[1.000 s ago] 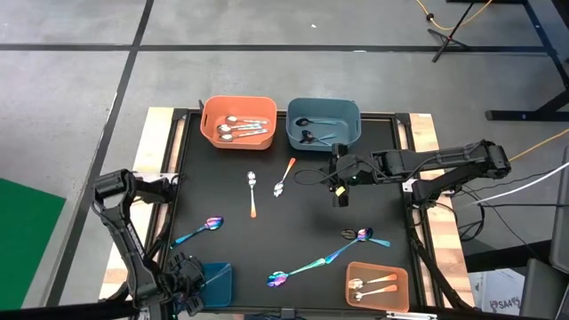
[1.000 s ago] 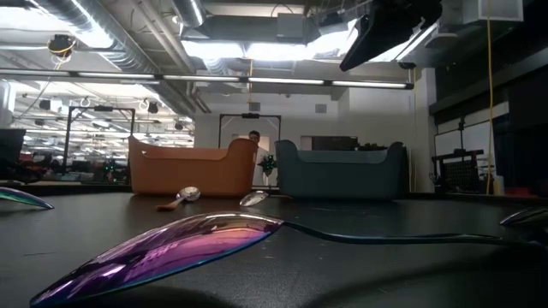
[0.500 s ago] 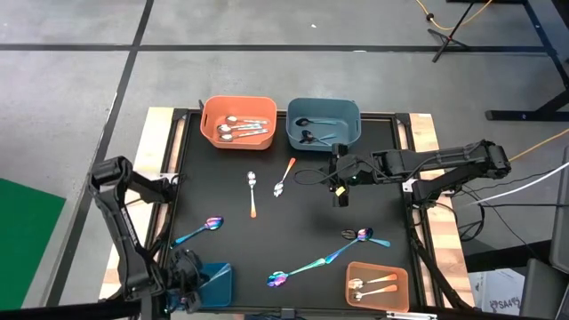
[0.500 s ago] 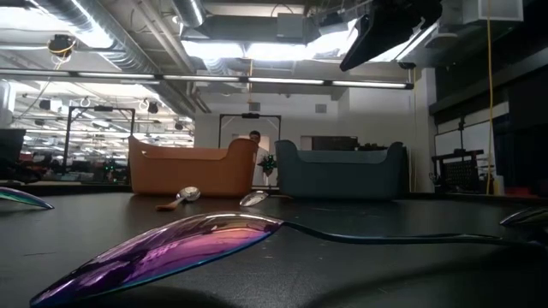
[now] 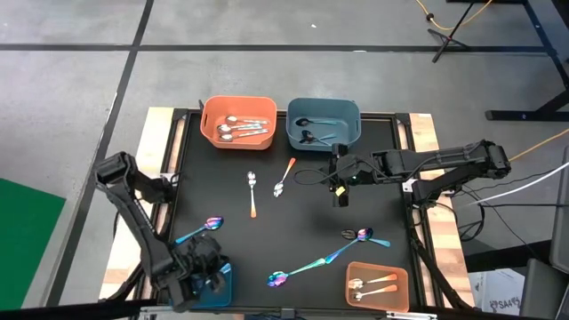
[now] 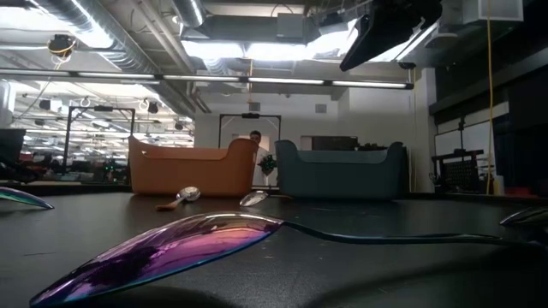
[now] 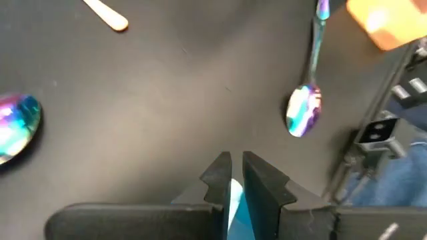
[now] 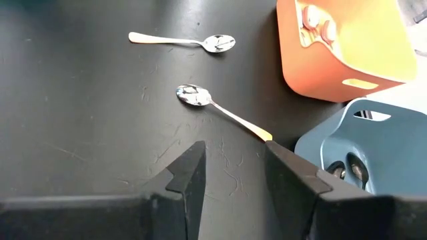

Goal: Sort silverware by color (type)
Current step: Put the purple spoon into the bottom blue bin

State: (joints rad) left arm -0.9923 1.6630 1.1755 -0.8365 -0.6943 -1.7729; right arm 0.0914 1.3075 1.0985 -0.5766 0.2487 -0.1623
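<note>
Loose spoons lie flat on the black table: two silver ones with orange handles (image 5: 252, 191) (image 5: 284, 176) and three iridescent ones with teal handles (image 5: 203, 228) (image 5: 364, 236) (image 5: 302, 268). The nearest iridescent spoon fills the low view (image 6: 171, 248). My left gripper (image 5: 201, 268) (image 7: 233, 179) is at the near left, by the small blue bin (image 5: 222, 283), nearly shut with a teal sliver between its fingers. My right gripper (image 5: 340, 185) (image 8: 233, 170) hovers open and empty above the table's middle right, just to the right of the two orange-handled spoons (image 8: 220, 110) (image 8: 183, 41). My left gripper pinches a thin teal strip (image 7: 234, 200) between its two fingers. It looks like a spoon's handle. The fingers hide the rest of it, so which end it holds and how it hangs do not show.
At the far edge stand an orange bin (image 5: 206, 124) with silver spoons and a blue bin (image 5: 292, 124) with black spoons. A small orange bin (image 5: 351, 274) with orange-handled spoons sits at the near right. A person stands far off in the room behind (image 6: 254, 137).
My left arm has swung and its gripper has shifted toward the table's right, closer over the small blue bin. My right arm and the spoons on the table have kept still.
</note>
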